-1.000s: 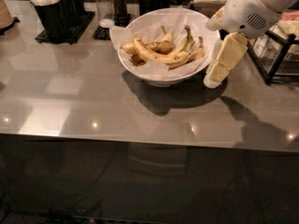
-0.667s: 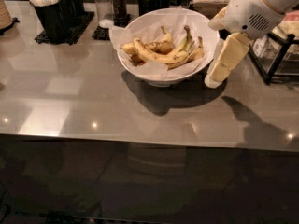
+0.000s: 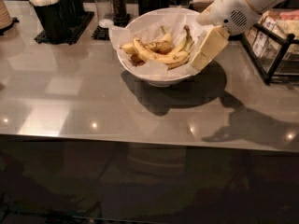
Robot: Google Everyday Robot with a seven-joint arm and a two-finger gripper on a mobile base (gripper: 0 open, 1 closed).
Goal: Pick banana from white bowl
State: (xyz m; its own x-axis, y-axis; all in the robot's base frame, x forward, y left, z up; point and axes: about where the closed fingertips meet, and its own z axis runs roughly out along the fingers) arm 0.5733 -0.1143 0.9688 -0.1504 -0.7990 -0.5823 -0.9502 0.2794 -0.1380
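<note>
The white bowl (image 3: 154, 78), lined with crinkled white paper, stands at the back middle of the grey table. Several bananas lie in it. The banana (image 3: 156, 56), long, curved and yellow with brown speckles, lies across the front of the pile, its dark stem end pointing up at the right. Shorter, browner bananas lie behind it. My gripper (image 3: 200, 62), cream-coloured on a white arm, reaches in from the upper right. It hangs tilted over the bowl's right rim, its tip just right of the banana's stem end. It holds nothing that I can see.
A black caddy (image 3: 53, 13) with white items stands at the back left, and shakers (image 3: 117, 3) stand behind the bowl. A black wire rack (image 3: 273, 50) with packets stands at the right edge. A stack of cups (image 3: 3, 13) is at the far left.
My gripper has moved left, from beside the bowl's right side to over its right rim. The bananas have not moved.
</note>
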